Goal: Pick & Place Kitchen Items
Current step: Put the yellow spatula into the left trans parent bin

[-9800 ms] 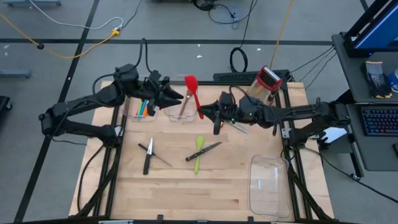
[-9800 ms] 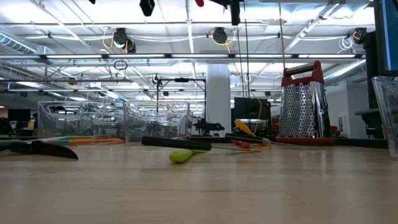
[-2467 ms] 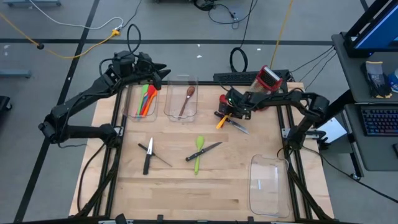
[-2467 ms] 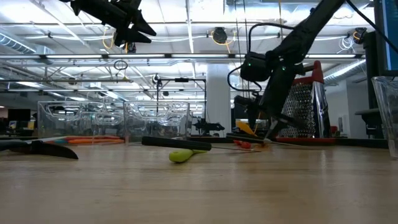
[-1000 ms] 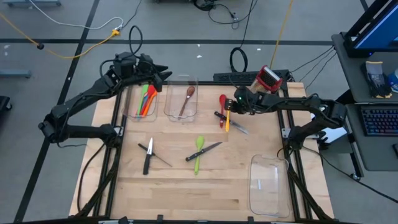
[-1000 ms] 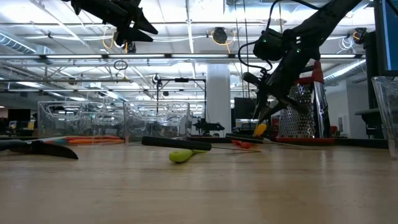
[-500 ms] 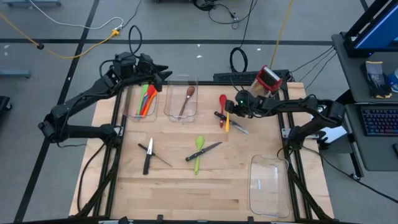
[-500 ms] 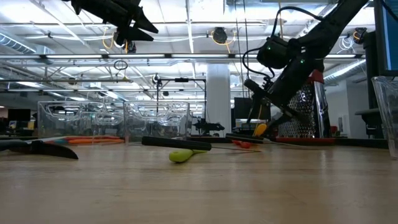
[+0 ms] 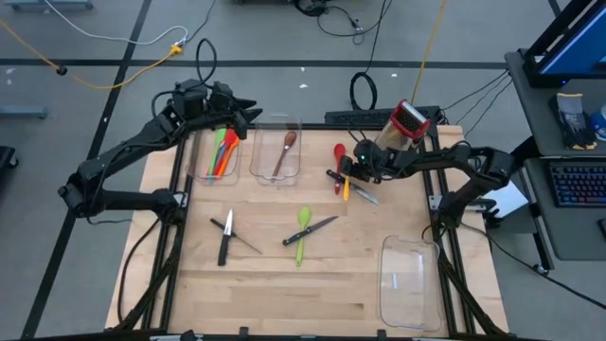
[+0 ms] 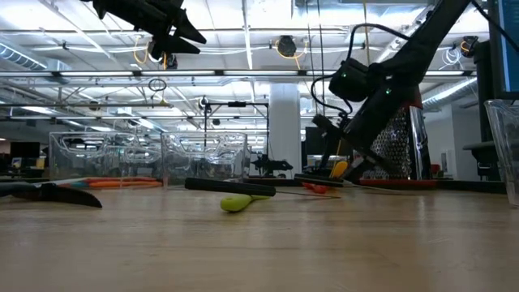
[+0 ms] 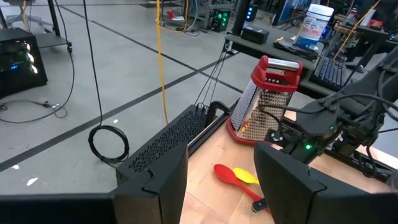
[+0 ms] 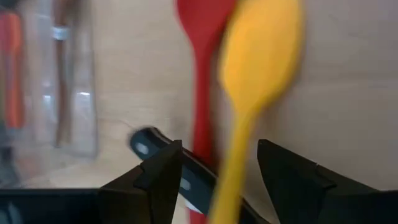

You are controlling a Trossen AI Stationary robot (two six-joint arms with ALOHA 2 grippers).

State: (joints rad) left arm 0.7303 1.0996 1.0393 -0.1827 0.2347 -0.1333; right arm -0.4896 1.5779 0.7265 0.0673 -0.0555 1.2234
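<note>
Two dark robot arms work over a pale wooden table (image 9: 284,284) strewn with kitchen utensils for sorting into bins. A large clear plastic rectangular bin (image 9: 410,280) waits at the table's near right corner, apparently not yet filled, while two smaller clear bins stand at the far edge: one (image 9: 219,154) already stocked with green, orange and red utensils, its neighbour (image 9: 279,152) holding a brown wooden spoon (image 9: 285,150). A red-and-silver box grater (image 9: 405,124) stands at the far right, outside the sorting. The left gripper (image 9: 244,112) hangs high over the stocked bin, its fingers parted and gripping nothing, seemingly parked there so as not to crowd its partner. The right gripper (image 9: 352,169) hovers low beside a small pile, its fingers (image 12: 155,171) spread on either side of a yellow plastic spoon (image 12: 252,74), which lies beside a red plastic spoon (image 12: 200,62) and across a black-handled steel knife (image 12: 161,152), none of them gripped. On open table nearer the camera lie a lime-green plastic spoon (image 9: 303,230), a second black-handled knife (image 9: 312,228) crossing it, and a third knife (image 9: 225,238) to the left.
</note>
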